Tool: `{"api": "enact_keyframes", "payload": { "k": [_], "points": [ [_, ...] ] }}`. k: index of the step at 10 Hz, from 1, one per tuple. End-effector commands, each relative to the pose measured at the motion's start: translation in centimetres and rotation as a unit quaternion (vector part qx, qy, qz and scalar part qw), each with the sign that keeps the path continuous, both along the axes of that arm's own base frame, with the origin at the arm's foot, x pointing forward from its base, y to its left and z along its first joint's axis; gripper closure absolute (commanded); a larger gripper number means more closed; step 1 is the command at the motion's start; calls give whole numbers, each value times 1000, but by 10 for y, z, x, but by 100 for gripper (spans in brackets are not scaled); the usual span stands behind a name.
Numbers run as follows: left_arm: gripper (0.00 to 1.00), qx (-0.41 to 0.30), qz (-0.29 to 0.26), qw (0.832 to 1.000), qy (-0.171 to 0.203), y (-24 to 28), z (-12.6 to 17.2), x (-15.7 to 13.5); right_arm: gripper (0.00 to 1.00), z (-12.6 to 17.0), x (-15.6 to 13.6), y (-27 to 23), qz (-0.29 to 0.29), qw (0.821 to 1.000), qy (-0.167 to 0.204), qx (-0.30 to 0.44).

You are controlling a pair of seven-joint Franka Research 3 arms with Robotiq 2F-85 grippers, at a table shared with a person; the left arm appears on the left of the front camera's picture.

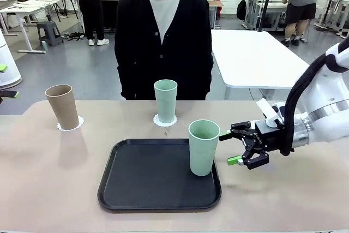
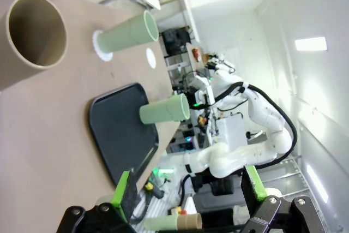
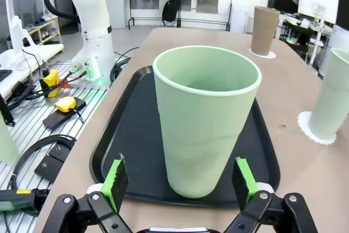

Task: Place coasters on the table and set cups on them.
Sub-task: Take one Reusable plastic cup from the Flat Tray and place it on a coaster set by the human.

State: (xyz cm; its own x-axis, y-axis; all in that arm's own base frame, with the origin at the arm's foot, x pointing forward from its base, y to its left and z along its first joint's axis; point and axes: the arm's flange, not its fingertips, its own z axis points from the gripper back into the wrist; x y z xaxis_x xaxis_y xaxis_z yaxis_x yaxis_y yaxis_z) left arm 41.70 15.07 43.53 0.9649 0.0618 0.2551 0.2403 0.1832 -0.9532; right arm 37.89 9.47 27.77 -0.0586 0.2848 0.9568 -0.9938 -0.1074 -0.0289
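Three cups stand upright: a tan cup at the far left and a mint cup at far centre, each on a coaster, and a second mint cup on the black tray. A third, bare coaster lies farther right on the table. The right gripper is beside the tray cup, jaws open and empty. The left gripper is open too; its arm is cut off.
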Motion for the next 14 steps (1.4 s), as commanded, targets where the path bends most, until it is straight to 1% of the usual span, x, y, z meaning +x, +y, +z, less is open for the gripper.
{"api": "enact_keyframes", "payload": {
  "k": [1, 2, 5, 9, 12, 14],
  "points": [
    [0, -1, 2, 1000, -2, 0, 1, -1, 0, -10, 7, 13, -6, 1000, -14, 12],
    [0, -1, 2, 1000, -2, 0, 1, -1, 0, -13, 8, 15, -11, 1000, -24, 11],
    [0, -1, 2, 1000, -2, 0, 1, -1, 0, -21, 14, 22, -16, 999, -30, 18],
    [0, -1, 2, 1000, -2, 0, 1, -1, 0, -32, 17, 36, -3, 1000, -15, 12],
    [0, -1, 2, 1000, -2, 0, 1, -1, 0, -41, 17, 47, 3, 1000, -18, 6],
    [0, -1, 2, 1000, -2, 0, 1, -1, 0, -48, 21, 55, 3, 1000, -13, 3]
  ]
}}
